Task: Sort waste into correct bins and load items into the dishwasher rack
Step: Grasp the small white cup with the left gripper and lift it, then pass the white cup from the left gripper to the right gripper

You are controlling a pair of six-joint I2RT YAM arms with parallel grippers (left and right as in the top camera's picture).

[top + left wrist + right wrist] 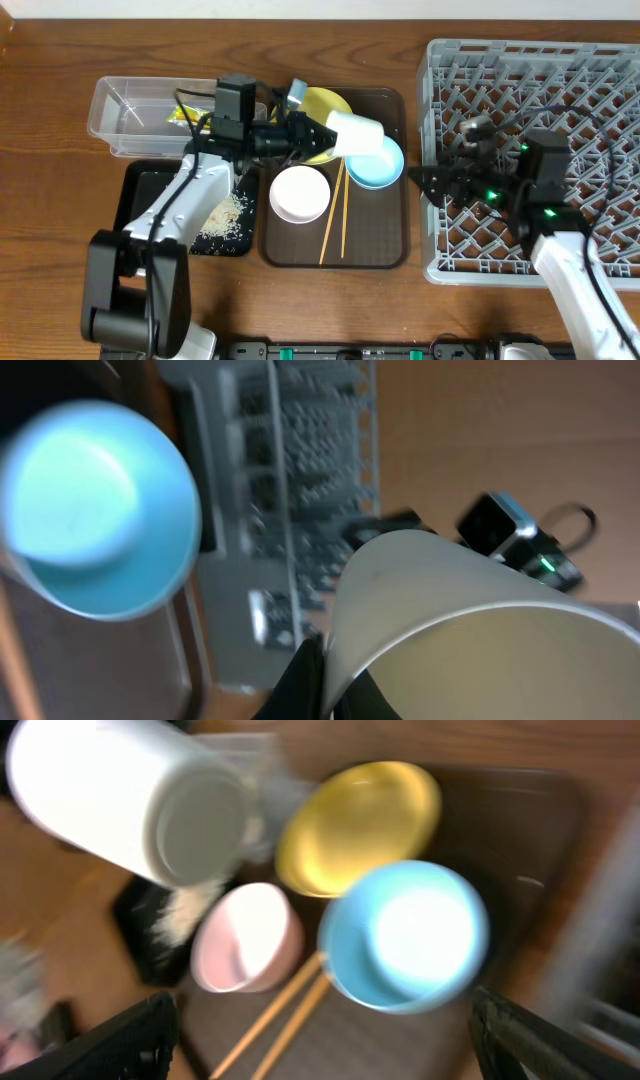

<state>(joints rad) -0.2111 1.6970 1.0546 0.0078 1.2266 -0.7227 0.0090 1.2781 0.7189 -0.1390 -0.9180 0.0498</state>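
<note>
My left gripper point(328, 135) is shut on the rim of the small pale cup point(357, 134), which it holds on its side above the brown tray; in the left wrist view one finger sits inside the cup point(480, 630) and one outside. Below lie the light blue bowl point(378, 166), white bowl point(300, 194), yellow plate point(322, 106) and chopsticks point(333, 215). At the grey rack's point(530, 70) left edge my right gripper point(425, 183) is open and empty, facing the blue bowl point(405, 935) and chopsticks point(290, 1020). Rice point(226, 213) lies on the black tray point(145, 190). The wrapper point(180, 117) is in the clear tub point(120, 105).
The dishes rest on a dark brown serving tray point(385, 250) between the black tray and the rack. The right wrist view is blurred; the held cup point(130, 800) shows at its upper left, the yellow plate point(360, 820) beside it.
</note>
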